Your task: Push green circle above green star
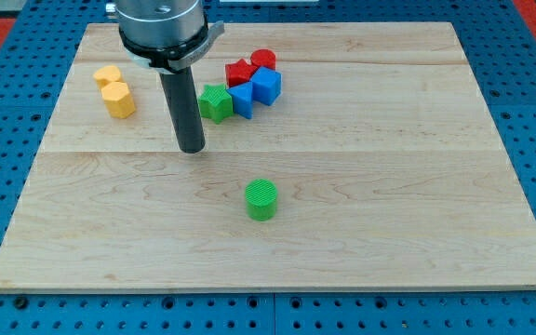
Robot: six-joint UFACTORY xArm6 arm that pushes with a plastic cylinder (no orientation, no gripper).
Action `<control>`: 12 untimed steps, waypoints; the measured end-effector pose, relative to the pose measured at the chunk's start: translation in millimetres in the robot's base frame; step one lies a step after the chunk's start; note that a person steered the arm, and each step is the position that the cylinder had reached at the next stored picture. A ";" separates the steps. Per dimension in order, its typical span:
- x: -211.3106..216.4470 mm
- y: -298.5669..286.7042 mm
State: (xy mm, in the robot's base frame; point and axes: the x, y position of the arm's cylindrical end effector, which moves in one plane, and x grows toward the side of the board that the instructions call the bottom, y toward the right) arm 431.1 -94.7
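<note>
The green circle [261, 199] is a short green cylinder on the wooden board, below the middle. The green star [216, 102] sits higher up, at the left end of a cluster of blocks. My tip [191, 148] is the lower end of a dark rod. It rests on the board below and left of the green star, and up and to the left of the green circle. It touches neither block.
To the green star's right are two blue blocks [244, 99] [267, 85]. Behind them are a red block [239, 72] and a red cylinder [263, 60]. Two yellow blocks [108, 76] [118, 100] sit at the upper left. The board's edge [268, 284] runs along the view's bottom.
</note>
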 end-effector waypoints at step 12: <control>17.1 105.6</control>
State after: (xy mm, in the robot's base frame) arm 448.2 10.9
